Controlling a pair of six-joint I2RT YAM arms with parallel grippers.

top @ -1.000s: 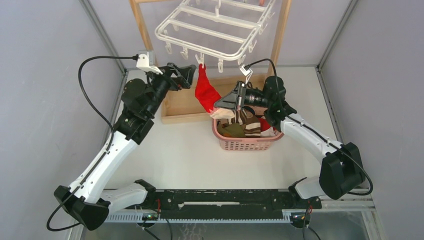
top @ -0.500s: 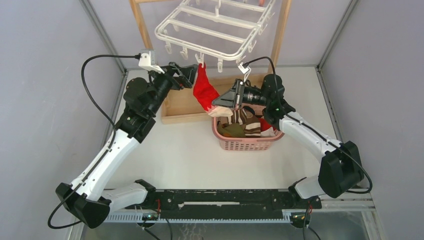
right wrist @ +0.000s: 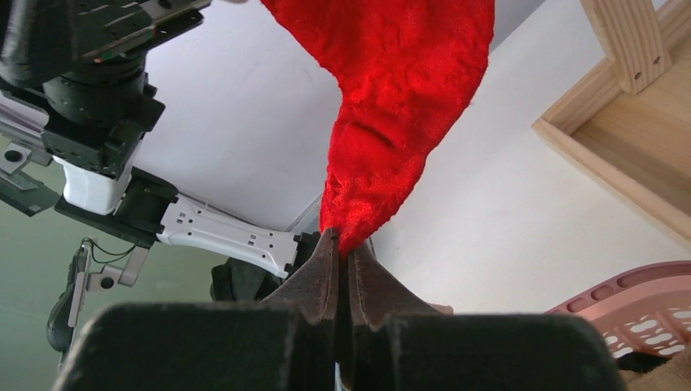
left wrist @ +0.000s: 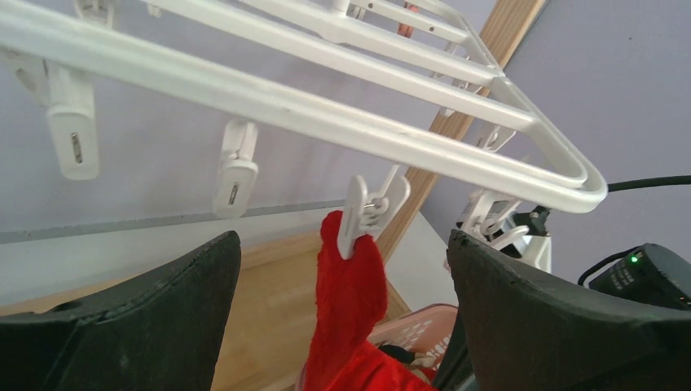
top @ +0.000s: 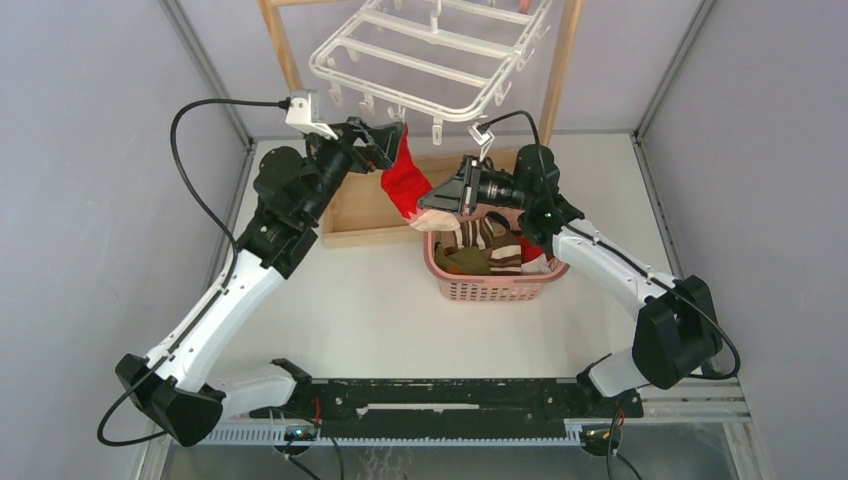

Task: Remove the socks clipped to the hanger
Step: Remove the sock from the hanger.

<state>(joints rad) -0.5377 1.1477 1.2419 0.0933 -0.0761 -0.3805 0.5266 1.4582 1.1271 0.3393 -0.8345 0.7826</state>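
your right gripper (top: pixel 428 203) is pinched shut on the lower end of the red sock (top: pixel 403 178), whose top hangs from a clip (left wrist: pixel 363 213) on the hanger (top: pixel 420 60). your left gripper (top: pixel 385 143) stands wide open, its fingers (left wrist: pixel 122 326) either side of that clip. other socks (top: pixel 490 252) lie in the pink basket (top: pixel 470 290).

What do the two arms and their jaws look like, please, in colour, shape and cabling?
Both have white link shells between black joint housings. The left arm carries a looping black cable to a small white box by its wrist. The right arm has its own black cable and a green light. The jaws are dark, matte and wedge-shaped.
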